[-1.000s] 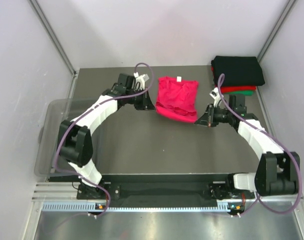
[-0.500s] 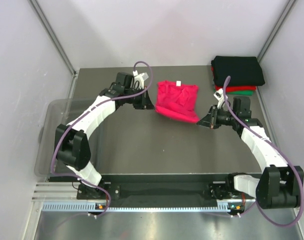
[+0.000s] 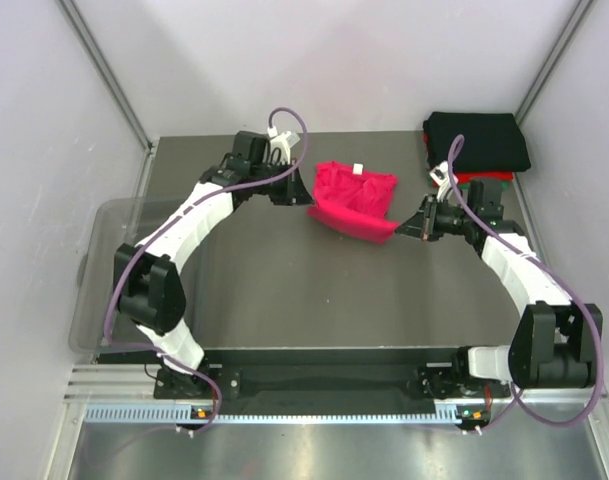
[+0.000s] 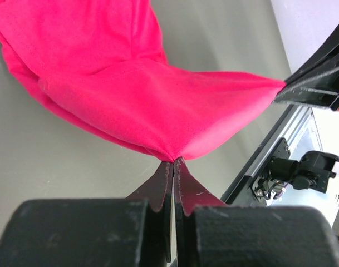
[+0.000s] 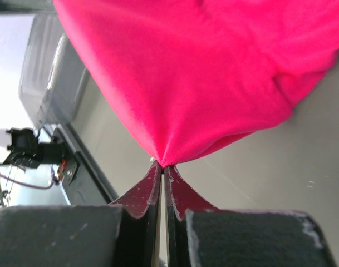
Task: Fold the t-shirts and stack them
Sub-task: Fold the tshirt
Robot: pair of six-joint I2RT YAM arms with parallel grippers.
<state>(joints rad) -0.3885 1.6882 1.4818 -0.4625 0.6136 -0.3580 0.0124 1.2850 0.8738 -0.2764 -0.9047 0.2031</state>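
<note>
1. While its far edge lies on the grey table, the magenta-pink t-shirt sits at upper centre of the top view, its near edge raised and pulled taut between both claws.
2. Its cloth is plain, bright and soft, doubled over itself, with loose creases running in toward each pinched corner.
3. A small white neck label marks the far edge, so the collar points to the top of the frame.
4. Its long axis runs left to right, and the taut near edge slants slightly lower toward the right.
5. The left claw is closed tight on the lower left corner; its wrist view shows the fingers pressed together on a peak of pink cloth.
6. The right claw is clamped likewise on the lower right corner.
7. A folded black t-shirt tops a stack at upper right, well apart, with the edge of a red t-shirt showing beneath.
8. A clear bin stands at the left edge.
</note>
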